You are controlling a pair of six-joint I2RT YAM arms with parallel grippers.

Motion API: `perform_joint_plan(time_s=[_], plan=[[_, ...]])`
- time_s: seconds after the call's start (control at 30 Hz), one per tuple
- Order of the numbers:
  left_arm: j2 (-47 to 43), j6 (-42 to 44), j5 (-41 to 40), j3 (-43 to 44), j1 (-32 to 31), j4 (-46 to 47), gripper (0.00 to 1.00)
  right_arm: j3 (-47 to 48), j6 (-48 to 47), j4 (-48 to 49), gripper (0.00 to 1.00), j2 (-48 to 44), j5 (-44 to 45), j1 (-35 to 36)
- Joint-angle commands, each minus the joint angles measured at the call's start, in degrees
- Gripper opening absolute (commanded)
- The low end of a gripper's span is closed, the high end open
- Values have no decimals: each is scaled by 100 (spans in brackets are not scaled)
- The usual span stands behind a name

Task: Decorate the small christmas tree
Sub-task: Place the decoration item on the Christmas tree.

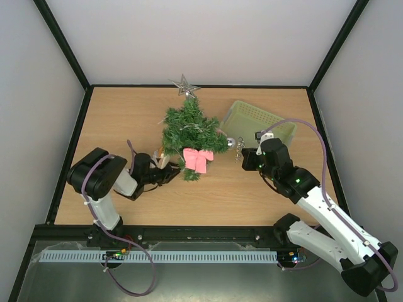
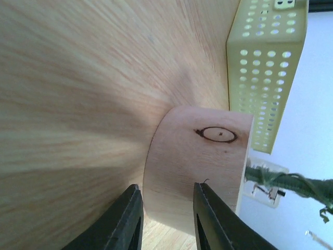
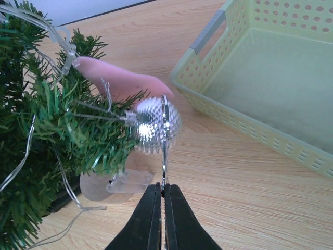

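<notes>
White walls box in a wood-grain table point(image 1: 119, 119). Near its middle stands the small christmas tree point(image 1: 189, 129), with a silver star point(image 1: 184, 85) at its far tip and a pink bow point(image 1: 198, 159) low on its near side. A thin light string point(image 3: 21, 156) is threaded through the branches. Just right of the tree sits the pale green basket point(image 1: 258, 119).

The left pincer point(image 2: 166, 190) lies low at the tree's foot, on the near left, facing the round wooden base point(image 2: 197, 156). Its fingers point(image 2: 130, 219) are apart, with the base's side wall showing in the gap. Whether they bear on the wood cannot be told. The position reads as a steadying hold, so that the light tree neither slides nor tips while the other arm works on it.

The right pincer point(image 3: 161, 192) reaches in from the right, its jaws pressed together on the end of a flat, glittery silver ornament point(image 3: 153, 125). Pinching the ornament by its end leaves the rest of it free to be presented to a branch. A silver bauble already hangs on a right-hand branch, but the flat ornament is not clearly on any twig. Hooking it on looks like the step in hand. If released before it is on a twig, the flat ornament would likely drop to the table.
</notes>
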Motion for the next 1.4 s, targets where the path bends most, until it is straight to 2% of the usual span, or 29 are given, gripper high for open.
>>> perform_joint_plan(time_s=[0.0,0.3,0.47,0.57,0.73,0.87,1.1,1.23,1.37], plan=[[-133,-129,-248,-103,-287,400,29,215,-74,-168,2,-136,120,20],[-426,-255,-744,-57,-1008,251,29,509,-344,-532,2,-256,316,16],[-572,-268,-864,-165,-1057,196,29,791,-463,-875,2,-355,296,14],[-951,-159,-1038,-303,-1044,-257,29,1020,-601,-1097,2,-377,-56,21],[-2229,372,-1574,-357,-890,-1969,29,1581,-879,-1405,2,-443,-932,22],[-3775,798,-2062,-320,-577,-3556,32,2023,-1017,-1584,2,-341,-1736,19],[-6076,1980,-2632,464,86,-6443,38,2662,-968,-1633,2,-105,-2468,22],[-6787,2768,-2491,1177,360,-7375,44,2854,-899,-1379,2,74,-3001,22],[-6901,3719,-1729,2204,391,-7741,50,3019,-712,-1017,2,303,-3454,22]])
